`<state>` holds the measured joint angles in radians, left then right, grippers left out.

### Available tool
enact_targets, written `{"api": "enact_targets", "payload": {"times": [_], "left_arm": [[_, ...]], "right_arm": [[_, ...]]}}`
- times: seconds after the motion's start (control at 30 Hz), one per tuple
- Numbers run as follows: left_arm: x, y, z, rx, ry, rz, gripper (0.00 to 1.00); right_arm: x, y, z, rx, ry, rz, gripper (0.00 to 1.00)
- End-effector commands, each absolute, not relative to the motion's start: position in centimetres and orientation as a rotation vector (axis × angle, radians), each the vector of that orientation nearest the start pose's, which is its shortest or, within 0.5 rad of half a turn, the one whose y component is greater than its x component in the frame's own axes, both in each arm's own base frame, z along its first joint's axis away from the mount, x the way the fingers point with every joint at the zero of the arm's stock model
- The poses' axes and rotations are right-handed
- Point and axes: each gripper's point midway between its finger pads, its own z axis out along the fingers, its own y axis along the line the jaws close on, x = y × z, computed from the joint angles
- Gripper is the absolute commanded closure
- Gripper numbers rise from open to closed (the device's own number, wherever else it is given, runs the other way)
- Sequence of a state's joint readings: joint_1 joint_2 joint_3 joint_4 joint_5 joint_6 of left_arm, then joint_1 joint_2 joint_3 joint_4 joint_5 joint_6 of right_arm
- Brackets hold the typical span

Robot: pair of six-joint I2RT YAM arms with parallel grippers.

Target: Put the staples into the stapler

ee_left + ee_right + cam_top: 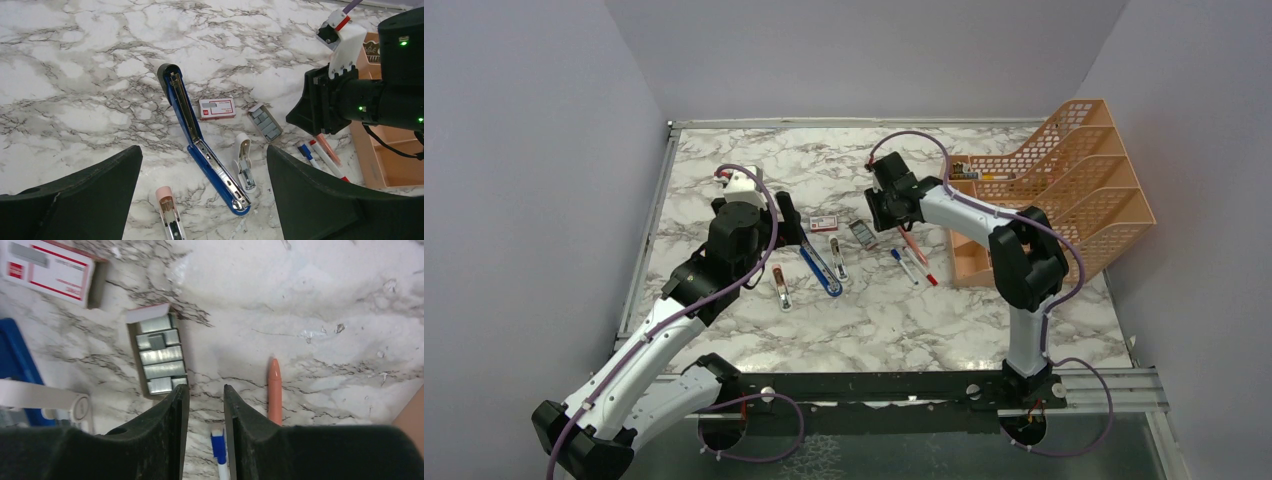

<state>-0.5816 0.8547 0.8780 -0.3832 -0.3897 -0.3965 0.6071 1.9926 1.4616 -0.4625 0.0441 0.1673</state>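
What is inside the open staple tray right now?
Grey staple strips fill the tray in several rows, with one short piece lying on top. The tray floor beneath them is covered. The red-and-white sleeve lies apart; its inside cannot be seen.

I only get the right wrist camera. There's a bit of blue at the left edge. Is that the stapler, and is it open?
Observer: Yes. The stapler lies swung fully open on the table, its silver channel facing up.
Operator: Where's the other arm?
Observer: The left gripper hovers over the stapler, fingers wide apart, holding nothing.
Operator: Is there anything else I can't see?
Observer: A small pink-tipped metal tool lies to the left of the stapler's near end.
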Motion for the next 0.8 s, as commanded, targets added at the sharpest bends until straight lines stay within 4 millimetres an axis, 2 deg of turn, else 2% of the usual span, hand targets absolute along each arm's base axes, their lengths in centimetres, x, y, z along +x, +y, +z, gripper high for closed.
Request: {"api": "enact_targets", "payload": {"times": [0.0,0.27,0.53,0.77], "left_arm": [[28.4,-12.0,26.1,-0.106,1.888,-0.287,0.06],[28.4,-12.1,26.0,-0.113,1.890,-0.293,0.06],[28.5,-12.6,25.5,-0.097,1.908,-0.304,0.06],[28.4,-12.5,25.5,-0.098,1.909,-0.300,0.07]], "right_arm": [[40.0,29.4,9.0,-0.550,2.365,0.271,0.63],[40.4,31.9,6.6,-0.644,2.390,0.302,0.65],[41.3,32.6,5.4,-0.660,2.380,0.289,0.71],[41.2,32.8,4.9,-0.678,2.385,0.301,0.66]]}}
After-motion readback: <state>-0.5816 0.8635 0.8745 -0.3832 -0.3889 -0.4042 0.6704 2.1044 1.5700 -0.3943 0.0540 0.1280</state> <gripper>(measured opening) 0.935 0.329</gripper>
